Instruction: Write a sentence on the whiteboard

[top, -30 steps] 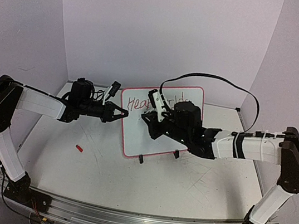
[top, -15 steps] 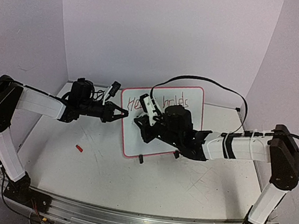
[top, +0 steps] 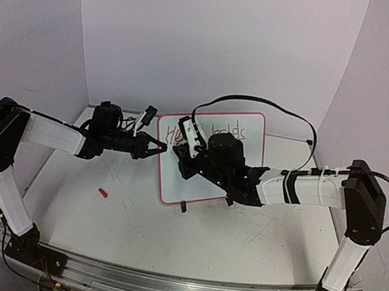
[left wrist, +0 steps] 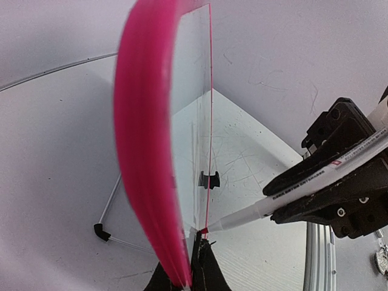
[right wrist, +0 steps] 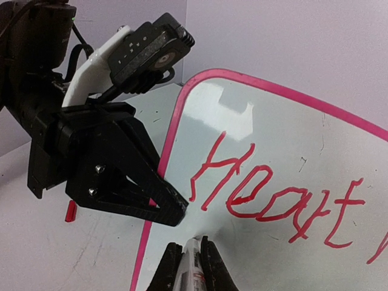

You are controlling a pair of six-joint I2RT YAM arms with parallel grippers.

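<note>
The whiteboard (top: 174,183) stands upright on the desk (top: 132,217), its long axis running left to right and red words along its top. The left jaws are clamped shut on its left rim. The right jaws, closed around a marker (right wrist: 191,260), face the board's front, with the tip at the surface just under "Heart". Blank board lies below and to the right.

Left hand (top: 162,148) at whiteboard (top: 176,183) edge

My left arm (top: 50,133) and right arm (top: 306,190) wear white shells between black joints. My left gripper (top: 162,148) is matte black with 2 silver screws in its side. A black cable (top: 259,104) arcs from my right gripper (top: 179,159).
</note>
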